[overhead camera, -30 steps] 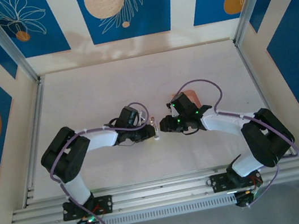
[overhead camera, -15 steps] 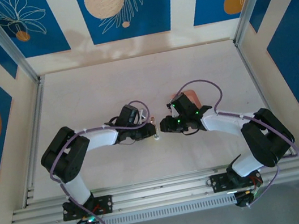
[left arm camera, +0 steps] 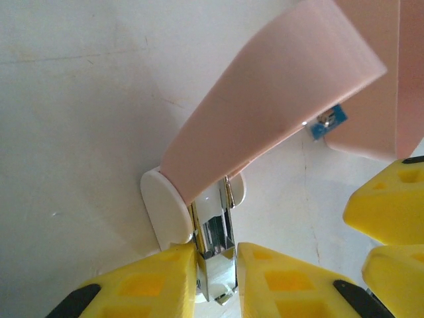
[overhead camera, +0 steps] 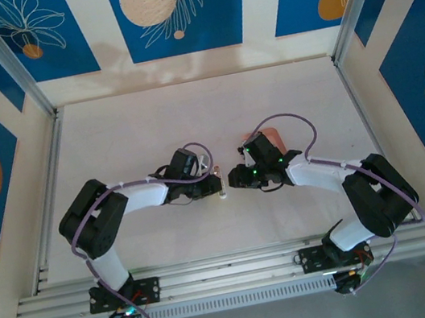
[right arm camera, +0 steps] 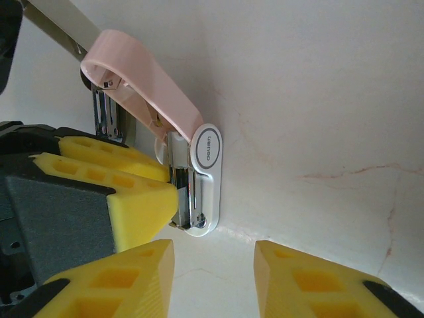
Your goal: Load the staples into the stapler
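From above, the two arms meet mid-table with one stapler (overhead camera: 221, 190) standing between the left tool (overhead camera: 210, 185) and the right tool (overhead camera: 234, 178). One pink tray (overhead camera: 272, 133) peeks out behind the right arm, and any staples on it are too small to count from here. In the left wrist view, the left tool (left arm camera: 215, 278) is pressed together on the stapler's (left arm camera: 169, 212) shiny metal channel, just beside its white base. The pink lid (left arm camera: 265, 112) is swung up and away. The right tool (left arm camera: 391, 244) waits at the right edge, so I count four yellow pads in all. In the right wrist view, the right tool (right arm camera: 213, 275) stands spread with nothing between its fingers, near the white end of the stapler (right arm camera: 207, 179). The left tool (right arm camera: 169, 185) pinches the rail under the raised lid (right arm camera: 142, 79). My guess is that the stapler is braced open for loading. Done well, the left grip should hold firm and level. The right tool should fetch one strip by its long sides, legs down, line it up with the channel, and lower it without nudging the lid.
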Controlling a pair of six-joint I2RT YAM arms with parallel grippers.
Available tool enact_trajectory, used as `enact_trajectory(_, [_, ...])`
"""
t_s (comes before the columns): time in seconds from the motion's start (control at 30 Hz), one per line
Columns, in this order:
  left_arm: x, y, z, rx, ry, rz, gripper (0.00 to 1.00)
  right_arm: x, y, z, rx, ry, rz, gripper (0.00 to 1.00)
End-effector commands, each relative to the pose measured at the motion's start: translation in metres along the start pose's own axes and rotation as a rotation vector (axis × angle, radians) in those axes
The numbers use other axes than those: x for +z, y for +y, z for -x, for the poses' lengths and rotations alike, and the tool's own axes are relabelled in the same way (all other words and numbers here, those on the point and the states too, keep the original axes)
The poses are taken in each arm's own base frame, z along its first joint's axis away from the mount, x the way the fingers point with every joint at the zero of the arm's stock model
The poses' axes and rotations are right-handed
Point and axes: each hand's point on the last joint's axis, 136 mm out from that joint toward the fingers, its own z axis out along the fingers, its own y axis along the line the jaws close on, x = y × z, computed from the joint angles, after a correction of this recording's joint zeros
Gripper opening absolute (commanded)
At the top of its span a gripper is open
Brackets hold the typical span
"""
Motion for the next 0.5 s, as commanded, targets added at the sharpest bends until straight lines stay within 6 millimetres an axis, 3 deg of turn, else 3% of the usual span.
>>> enact_trajectory(0.0, [0.0052,-0.0069,-0.0047,0.014,0.032,-0.016,0.24,-0.0040,0.0016,-0.0039,-0.005,0.011,0.024,0.37])
enact_trajectory(0.47, [-0.0022,-0.0127,-0.0009,0.033,0.018,-0.016,0.18,-0.0083,0.0007,-0.0027,-0.001,-0.004,0.026,0.36])
